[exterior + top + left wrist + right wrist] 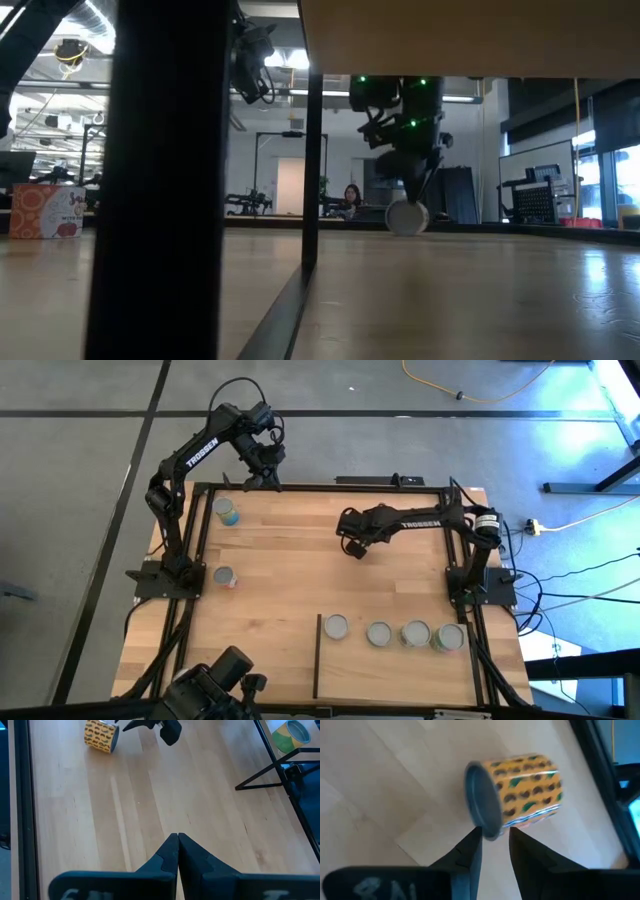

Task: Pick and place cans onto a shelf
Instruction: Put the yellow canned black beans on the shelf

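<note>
A can (520,785) with a yellow-orange patterned label and a grey end lies on its side on the table, also showing as can (407,217) and can (100,735). My right gripper (495,840) is open and hangs slanting down just over the can's grey end; in the high view my right gripper (355,546) hides the can. My left gripper (177,837) is shut and empty, held above the table's far left corner (265,465). Several cans (379,633) stand upright on the pale shelf (400,675) at the near right.
Two more cans stand on the table's left side, one with a green-yellow label (226,510) and one nearer (224,576). The shelf's dark edge strip (318,655) runs toward the near edge. Black frame rails (300,486) border the table.
</note>
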You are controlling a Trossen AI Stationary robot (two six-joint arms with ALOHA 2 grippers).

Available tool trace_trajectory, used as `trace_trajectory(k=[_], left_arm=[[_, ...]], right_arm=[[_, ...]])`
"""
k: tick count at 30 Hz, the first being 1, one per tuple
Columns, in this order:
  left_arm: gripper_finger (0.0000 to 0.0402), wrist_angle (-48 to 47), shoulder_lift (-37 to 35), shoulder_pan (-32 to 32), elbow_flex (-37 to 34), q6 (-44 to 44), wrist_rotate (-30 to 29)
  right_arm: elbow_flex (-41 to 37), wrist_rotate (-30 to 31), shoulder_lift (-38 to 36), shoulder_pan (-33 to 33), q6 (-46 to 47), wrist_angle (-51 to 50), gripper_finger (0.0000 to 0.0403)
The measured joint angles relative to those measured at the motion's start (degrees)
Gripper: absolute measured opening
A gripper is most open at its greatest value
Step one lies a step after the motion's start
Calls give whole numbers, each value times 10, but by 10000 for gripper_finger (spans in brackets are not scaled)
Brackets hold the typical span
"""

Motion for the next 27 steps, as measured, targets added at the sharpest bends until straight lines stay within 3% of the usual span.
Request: trace_trajectory(k=[16,27], left_arm=[[0,0,0,0,0,0,0],[0,0,0,0,0,0,1]], right_arm=[[-40,12,0,-18,1,67,95],[-40,20,0,-20,1,86,7]])
